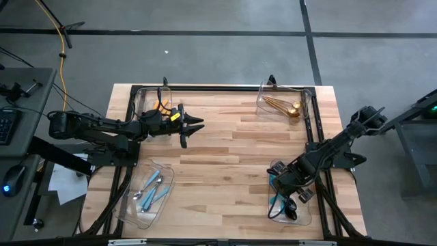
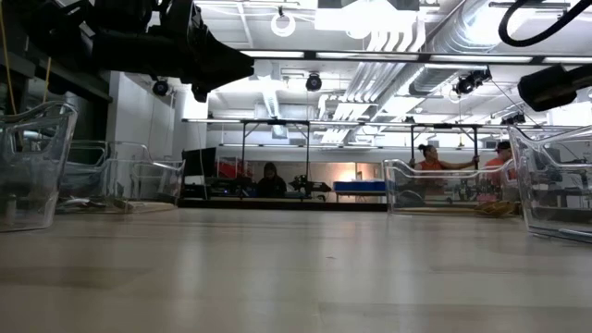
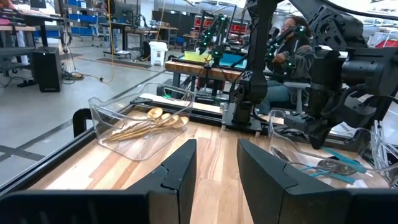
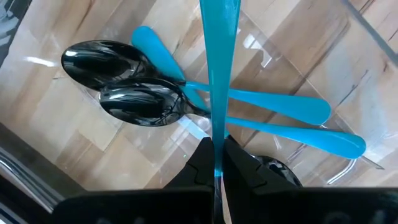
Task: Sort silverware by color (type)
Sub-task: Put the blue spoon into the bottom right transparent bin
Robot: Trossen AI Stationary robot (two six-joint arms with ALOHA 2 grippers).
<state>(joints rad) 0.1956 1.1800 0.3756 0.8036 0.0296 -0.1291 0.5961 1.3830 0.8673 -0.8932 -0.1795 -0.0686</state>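
Right gripper (image 4: 217, 163): pinched shut on the teal handle (image 4: 219, 68) of one piece, its head hidden; it hangs over the near-right bin (image 1: 306, 217), presumably so the piece can drop in with its own colour
Teal-handled black spoons (image 4: 134, 84): two lie side by side on that bin's floor, bowls together, handles fanned the same way; the matching set seems to gather here
Left gripper (image 3: 216, 165): fingers parted a narrow way, nothing between them; it hovers beside the far-left bin (image 1: 142, 101), pointing across bare wood, probably waiting
Gold pieces (image 1: 285, 106): bundled in the far-right bin (image 1: 262, 102)
Light-blue-handled pieces (image 1: 151, 188): in the near-left bin (image 1: 130, 208)
Orange-handled pieces (image 1: 162, 104): partly visible in the far-left bin, behind the left arm
Progress: no loose silverware shows on the table (image 1: 232, 164); sorting looks nearly finished
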